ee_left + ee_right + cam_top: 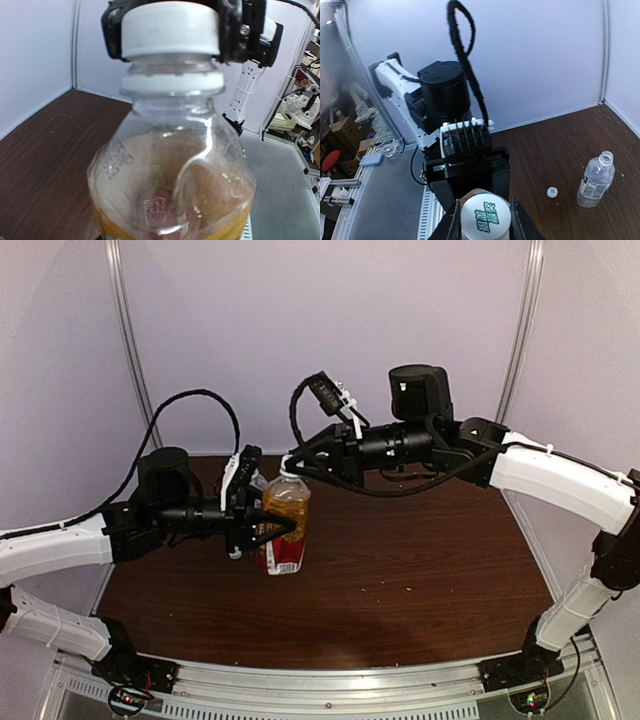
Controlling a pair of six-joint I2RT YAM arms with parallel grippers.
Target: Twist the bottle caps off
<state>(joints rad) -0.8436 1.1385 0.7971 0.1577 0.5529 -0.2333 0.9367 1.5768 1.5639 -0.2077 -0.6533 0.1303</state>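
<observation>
Now the amber bottle (pixel 285 515) stands upright, its long axis vertical, and the left tool (pixel 268 530) is closed around its body from the side. At the top of this bottle sits the white cap (pixel 171 30), pinched by the right tool (pixel 291 468), which reaches it from the side, across that axis. Away from the amber bottle, the clear bottle (pixel 596 181) stands open, its loose cap (pixel 552 192) on the table (pixel 420 570) beside it.

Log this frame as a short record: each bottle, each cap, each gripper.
amber bottle: upright, held at the body by the left gripper
fitted cap: on the amber bottle's neck, pinched by the right gripper
clear bottle: standing on the table, neck open
loose cap: lying on the table beside the clear bottle, apart from it
</observation>
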